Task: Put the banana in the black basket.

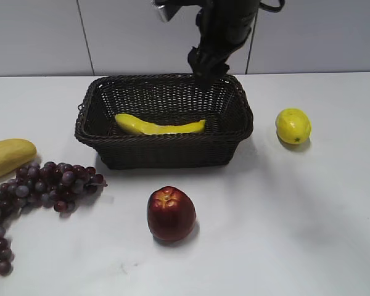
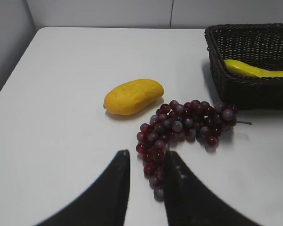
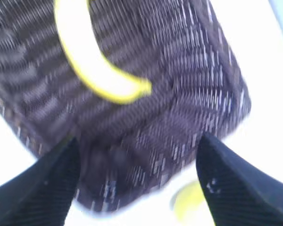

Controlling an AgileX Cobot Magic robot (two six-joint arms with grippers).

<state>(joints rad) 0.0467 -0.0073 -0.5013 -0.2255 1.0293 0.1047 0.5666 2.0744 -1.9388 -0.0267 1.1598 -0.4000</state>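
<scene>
**Banana in the basket, right arm above the far rim**

Nearest the front edge of the white surface (image 1: 283,246) sits a round dark-red apple (image 1: 171,213). Toward the left edge sprawls a bunch of purple-red grapes (image 1: 43,185), with a stubby pale-yellow fruit (image 1: 7,156) just beyond it. The left tool (image 2: 146,188) hangs well above the surface, angled toward the grapes, its dark fingers partly open and gripping nothing.

Mid-surface stands the large dark woven wicker basket (image 1: 166,157). The long, curved bright-yellow banana (image 1: 159,126) lies flat on its floor, near the front wall. A small round lemon (image 1: 293,126) rests toward the right edge, well apart from the basket.

Farthest back, the right tool (image 3: 137,181) hovers over the basket's far rim, fingers spread wide and empty.

To my eye the placing is done; the next move only calls for lifting that arm clear without catching the braided rim.
</scene>
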